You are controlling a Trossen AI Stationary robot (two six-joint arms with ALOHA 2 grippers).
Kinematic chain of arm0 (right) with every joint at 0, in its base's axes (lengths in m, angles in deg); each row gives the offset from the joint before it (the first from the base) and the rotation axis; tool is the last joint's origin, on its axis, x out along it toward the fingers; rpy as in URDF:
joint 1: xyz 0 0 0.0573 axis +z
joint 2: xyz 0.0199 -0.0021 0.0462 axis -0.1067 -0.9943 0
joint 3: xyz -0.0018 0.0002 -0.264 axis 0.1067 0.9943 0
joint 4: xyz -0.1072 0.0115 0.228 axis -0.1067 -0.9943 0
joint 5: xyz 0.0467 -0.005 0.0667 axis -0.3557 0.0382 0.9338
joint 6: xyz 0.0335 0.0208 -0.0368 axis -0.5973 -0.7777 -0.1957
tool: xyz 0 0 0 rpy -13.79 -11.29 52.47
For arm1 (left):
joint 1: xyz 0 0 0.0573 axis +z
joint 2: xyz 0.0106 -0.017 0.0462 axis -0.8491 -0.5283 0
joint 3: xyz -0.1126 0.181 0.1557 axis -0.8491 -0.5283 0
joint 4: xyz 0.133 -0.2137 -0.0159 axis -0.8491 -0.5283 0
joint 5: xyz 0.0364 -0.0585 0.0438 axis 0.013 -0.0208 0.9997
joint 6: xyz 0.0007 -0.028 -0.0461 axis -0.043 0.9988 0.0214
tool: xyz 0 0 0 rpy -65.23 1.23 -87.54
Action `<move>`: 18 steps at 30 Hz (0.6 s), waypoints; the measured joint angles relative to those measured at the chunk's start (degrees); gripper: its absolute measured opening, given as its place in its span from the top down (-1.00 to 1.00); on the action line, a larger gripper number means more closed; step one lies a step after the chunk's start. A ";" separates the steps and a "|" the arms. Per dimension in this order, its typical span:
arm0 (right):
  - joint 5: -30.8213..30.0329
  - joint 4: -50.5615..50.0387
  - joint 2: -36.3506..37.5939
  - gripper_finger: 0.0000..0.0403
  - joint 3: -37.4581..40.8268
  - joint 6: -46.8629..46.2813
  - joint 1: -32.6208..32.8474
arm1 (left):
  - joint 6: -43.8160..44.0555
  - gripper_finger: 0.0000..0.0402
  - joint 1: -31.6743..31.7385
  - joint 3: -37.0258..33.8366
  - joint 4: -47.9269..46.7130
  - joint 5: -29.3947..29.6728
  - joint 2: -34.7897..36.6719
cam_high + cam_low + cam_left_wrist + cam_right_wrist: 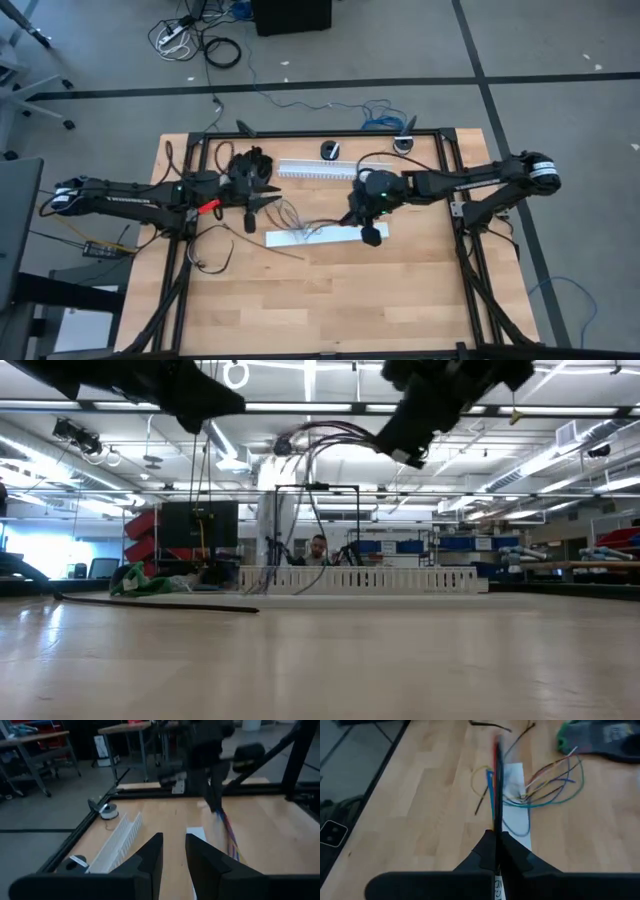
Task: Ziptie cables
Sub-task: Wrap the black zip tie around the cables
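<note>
Black rubber-tipped fingers of my right gripper [496,840] are pressed together on one end of the cables [493,795], a loose bundle of thin red, blue, yellow and dark wires. I judge I am holding that end up off the pale wooden table [380,300] so the strands gather into one line that a tie can go round, instead of lying fanned out.

From my fingertips the pinched strands run straight ahead. Just beyond, the bundle opens into slack loops that rest on and beside a flat white plastic strip [517,825] lying on the wood. The long axis of the bundle runs roughly along that strip, across the table from my right side toward my left. The held end is high and the far end droops to the surface. A dark-and-green work glove lies beside the loose wires.

Farther along, my left gripper [173,855] hovers above the table facing the held bundle. Its two dark fingers stand a narrow gap apart with nothing between them. It seems placed to take the free part of the bundle or to bring a tie to it.

A thin dark straight strip [150,603], possibly a zip tie, lies flat on the wood, clear of both grippers. At the far side, a long white slotted plastic duct [315,168] lies parallel to the white strip, well apart from the wires.
</note>
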 joint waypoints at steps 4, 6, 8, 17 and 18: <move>4.24 -0.61 -9.01 1.00 -7.07 1.73 -0.54 | -0.05 0.61 -0.02 -0.02 -1.80 0.87 4.57; 6.65 -1.71 -13.88 1.00 -11.88 3.02 -0.52 | -0.06 0.61 -0.02 -0.22 -2.13 0.88 6.94; 8.69 -3.83 -18.25 1.00 -17.75 4.85 -0.07 | -0.06 0.61 -0.02 -0.91 -2.98 0.60 9.20; 9.32 -17.16 -28.10 1.00 -49.80 13.77 4.72 | 0.28 0.61 -0.02 -2.25 -5.91 0.26 11.96; 9.26 -18.92 -28.21 1.00 -52.34 13.81 5.35 | 0.29 0.61 -0.02 -2.25 -5.75 0.24 11.99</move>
